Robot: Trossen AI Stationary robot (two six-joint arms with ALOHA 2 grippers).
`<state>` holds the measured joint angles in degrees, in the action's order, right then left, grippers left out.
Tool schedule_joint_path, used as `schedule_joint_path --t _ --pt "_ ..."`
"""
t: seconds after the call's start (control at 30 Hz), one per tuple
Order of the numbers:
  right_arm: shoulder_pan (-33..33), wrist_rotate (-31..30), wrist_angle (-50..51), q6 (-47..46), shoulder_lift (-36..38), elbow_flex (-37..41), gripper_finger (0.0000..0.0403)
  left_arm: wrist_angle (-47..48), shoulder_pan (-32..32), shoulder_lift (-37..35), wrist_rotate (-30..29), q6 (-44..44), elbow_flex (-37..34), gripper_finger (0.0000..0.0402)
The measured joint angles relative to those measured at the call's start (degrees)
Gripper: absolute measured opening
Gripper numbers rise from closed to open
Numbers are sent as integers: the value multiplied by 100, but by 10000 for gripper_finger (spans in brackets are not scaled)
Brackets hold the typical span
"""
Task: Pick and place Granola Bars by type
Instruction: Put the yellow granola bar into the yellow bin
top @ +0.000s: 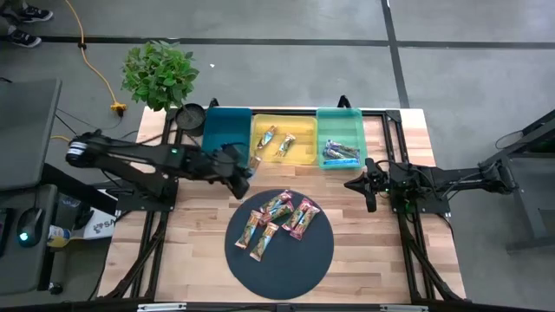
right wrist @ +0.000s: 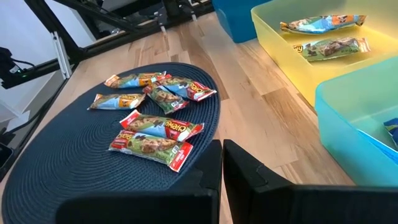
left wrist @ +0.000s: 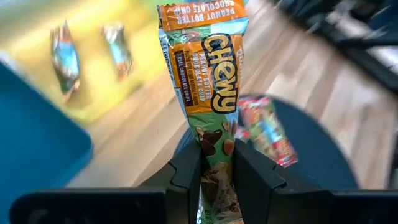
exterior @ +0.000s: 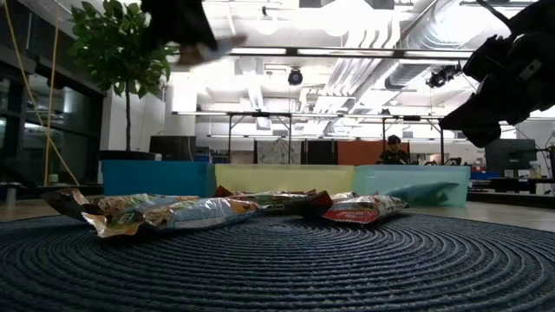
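Holding an orange-and-green bar (left wrist: 211, 93) by one end, the left claw (top: 241, 176) is clamped on it up off the counter (top: 390, 251), between the round dark mat (top: 290, 260) and the near edges of the dark blue tray (top: 224, 130) and the yellow tray (top: 299, 154). Most of the wrapper sticks out past the fingers (left wrist: 186, 177), so the bar's free end hangs in open air.

Right claw (top: 371, 201) sits with its fingers together and nothing in them, over bare wood just off the mat's right side, near the front edge of the light teal tray (top: 340, 117).

The loose granola bars (top: 279, 221) are all bunched on the back half of the mat, some touching or overlapping. The front half of the mat is bare, so plenty of room there. Two bars (top: 276, 141) lie in the yellow tray with space around them, and a few blue-wrapped ones (top: 340, 153) are in the teal tray, toward its front wall.

A potted plant (top: 159, 74) stands behind the counter's left back corner.
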<state>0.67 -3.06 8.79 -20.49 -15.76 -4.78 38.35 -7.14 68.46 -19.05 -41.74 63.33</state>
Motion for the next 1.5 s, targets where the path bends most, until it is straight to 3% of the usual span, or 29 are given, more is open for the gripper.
schedule_joint_path --t 0.23,0.47,0.77,1.5 --pt "2 1 -7 0 -3 0 0 -762 0 -736 86 764 0 75" --pt "0 3 -3 0 1 0 0 -2705 -4 -1008 1302 1884 2 75" --pt "0 2 -1 0 1 0 0 -4495 -3 -1058 1997 2519 2 75" --pt "0 3 -1 0 1 0 0 -4701 5 -918 1625 2631 3 75"
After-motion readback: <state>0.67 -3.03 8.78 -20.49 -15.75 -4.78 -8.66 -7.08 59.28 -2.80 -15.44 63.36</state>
